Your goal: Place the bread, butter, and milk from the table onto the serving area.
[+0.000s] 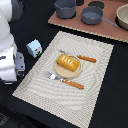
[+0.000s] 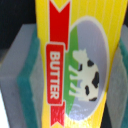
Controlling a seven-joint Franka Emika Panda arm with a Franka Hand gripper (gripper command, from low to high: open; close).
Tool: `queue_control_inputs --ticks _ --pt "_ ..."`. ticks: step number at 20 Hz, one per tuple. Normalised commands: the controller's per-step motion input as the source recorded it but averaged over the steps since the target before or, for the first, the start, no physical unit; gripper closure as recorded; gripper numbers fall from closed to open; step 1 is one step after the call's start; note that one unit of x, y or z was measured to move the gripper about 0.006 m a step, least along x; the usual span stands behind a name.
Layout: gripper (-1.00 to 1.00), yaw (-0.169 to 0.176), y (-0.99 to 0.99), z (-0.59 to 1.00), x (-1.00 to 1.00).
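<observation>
Butter packet [image 2: 75, 65] fills my wrist view between grey pads [image 2: 20, 80]; gripper apparently clamped on it; I carry it level to the placemat [image 1: 95, 95].

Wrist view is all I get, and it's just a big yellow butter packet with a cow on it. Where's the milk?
Observer: The milk stands upright on the black table, just off the placemat on the exterior view's left.
Operator: Is the bread on the table too?
Observer: No, the bread lies on the round plate on the placemat.
Operator: Is there room there for my butter?
Observer: Probably. A fork and a knife with orange handles flank the plate, and the rest of the placemat looks bare.
</observation>
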Motion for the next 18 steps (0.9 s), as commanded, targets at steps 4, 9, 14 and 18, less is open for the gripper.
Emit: queue_control_inputs --ticks 4,9,14,18 --pt "1.00 -0.054 0.02 1.00 0.89" --pt "1.00 -0.036 0.01 1.00 0.96" --pt "1.00 -0.030 -0.17 0.66 0.99" --pt "1.00 -0.013 -0.20 0.51 1.00"
